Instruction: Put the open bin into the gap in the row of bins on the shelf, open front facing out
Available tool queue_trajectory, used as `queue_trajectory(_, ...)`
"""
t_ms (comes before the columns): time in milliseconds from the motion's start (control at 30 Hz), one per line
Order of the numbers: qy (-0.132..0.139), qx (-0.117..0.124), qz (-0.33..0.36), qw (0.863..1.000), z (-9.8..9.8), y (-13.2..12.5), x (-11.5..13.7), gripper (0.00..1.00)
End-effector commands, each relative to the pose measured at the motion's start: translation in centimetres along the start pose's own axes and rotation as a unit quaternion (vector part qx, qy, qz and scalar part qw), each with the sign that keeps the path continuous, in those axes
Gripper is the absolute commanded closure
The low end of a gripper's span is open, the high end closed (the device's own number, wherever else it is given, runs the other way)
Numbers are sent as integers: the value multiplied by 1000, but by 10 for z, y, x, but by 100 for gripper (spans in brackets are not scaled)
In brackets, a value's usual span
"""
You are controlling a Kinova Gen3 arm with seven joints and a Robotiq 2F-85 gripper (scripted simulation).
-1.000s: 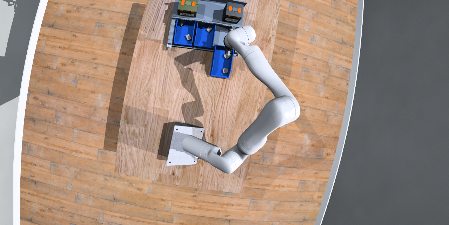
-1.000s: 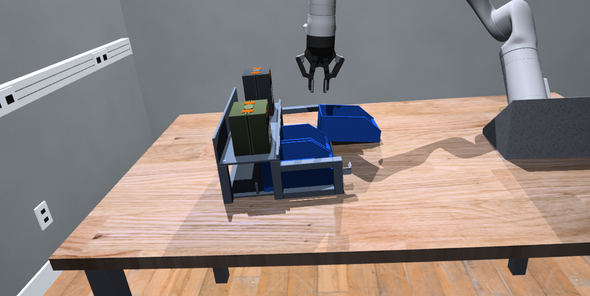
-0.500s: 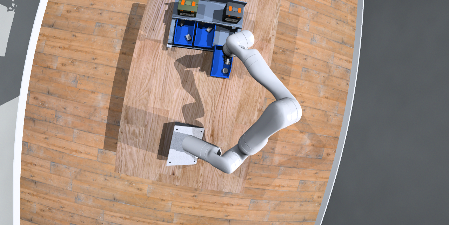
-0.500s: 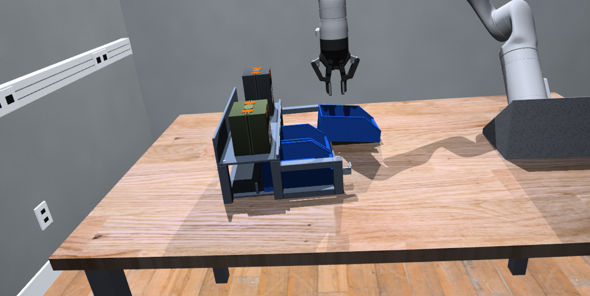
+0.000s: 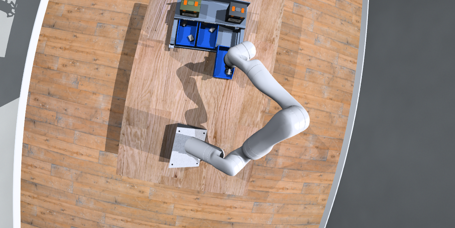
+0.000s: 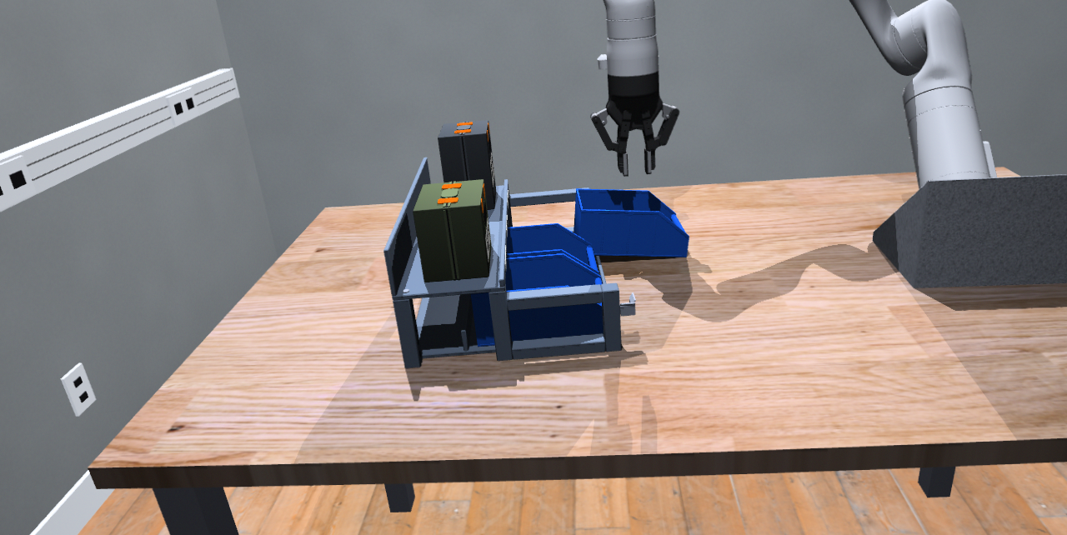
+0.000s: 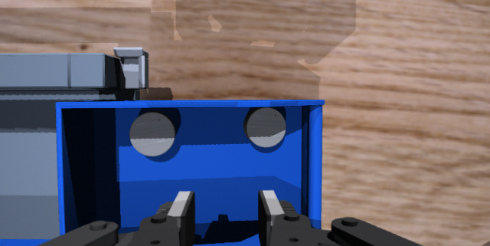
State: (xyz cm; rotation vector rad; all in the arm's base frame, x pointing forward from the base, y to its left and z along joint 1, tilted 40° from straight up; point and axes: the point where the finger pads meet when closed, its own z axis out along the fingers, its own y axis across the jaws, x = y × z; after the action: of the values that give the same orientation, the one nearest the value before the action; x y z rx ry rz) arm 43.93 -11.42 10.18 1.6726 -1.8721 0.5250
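Observation:
The open blue bin [image 5: 220, 64] [image 6: 630, 233] [image 7: 214, 165] is in front of the gap [image 5: 226, 37], its back end at the shelf's front edge and its low open front facing away from the shelf. Whether it rests on the front lip is hard to tell. Two round grey parts [image 7: 152, 134] [image 7: 266, 127] lie in it along one side. My gripper [image 6: 636, 164] [image 7: 227, 211] points down above the bin, fingers part-way apart with nothing between them. The shelf [image 6: 555, 296] [image 7: 50, 70] holds two blue bins [image 5: 186, 40] [image 5: 206, 40] beside the gap, with parts in them.
The upper board [image 5: 213, 10] carries an olive box [image 5: 190, 8] [image 6: 448, 233] and a dark grey box [image 5: 236, 11] [image 6: 466, 158], the grey one behind the gap. A small metal bracket [image 7: 132, 67] sticks out at the shelf's front corner, close beside the bin.

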Motion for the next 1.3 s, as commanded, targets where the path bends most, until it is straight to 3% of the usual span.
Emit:
queue_trajectory(0, 0, 4, 0, 1000, 0, 5, 0, 61)
queue_trajectory(200, 0, 4, 0, 1000, 0, 5, 0, 61)
queue_trajectory(367, 0, 4, 0, 1000, 13, 59, 0, 61)
queue_trajectory(767, 0, 4, 0, 1000, 13, 59, 0, 61)
queue_trajectory(933, 0, 4, 0, 1000, 18, 85, 0, 61)
queue_trajectory(1267, 0, 4, 0, 1000, 18, 85, 0, 61)
